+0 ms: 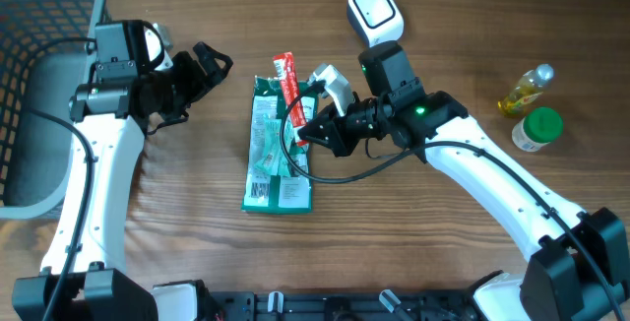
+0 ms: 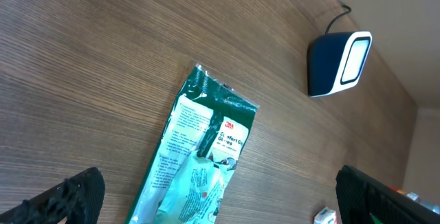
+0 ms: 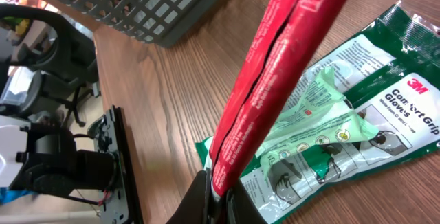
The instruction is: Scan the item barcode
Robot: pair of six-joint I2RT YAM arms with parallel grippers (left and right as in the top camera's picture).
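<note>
A long red packet is clamped at its lower end by my right gripper, which is shut on it. In the right wrist view the red packet rises from the right gripper, just above a green glove package. That green glove package lies flat on the table, a barcode at its near end. The white-faced scanner stands at the back. My left gripper is open and empty, left of the package. From the left wrist, the green package and scanner show beyond the open left gripper.
A grey mesh basket takes up the left edge. The right gripper's white housing is near the red packet. A yellow bottle and a green-lidded jar stand at the right. The right arm's cable loops over the package.
</note>
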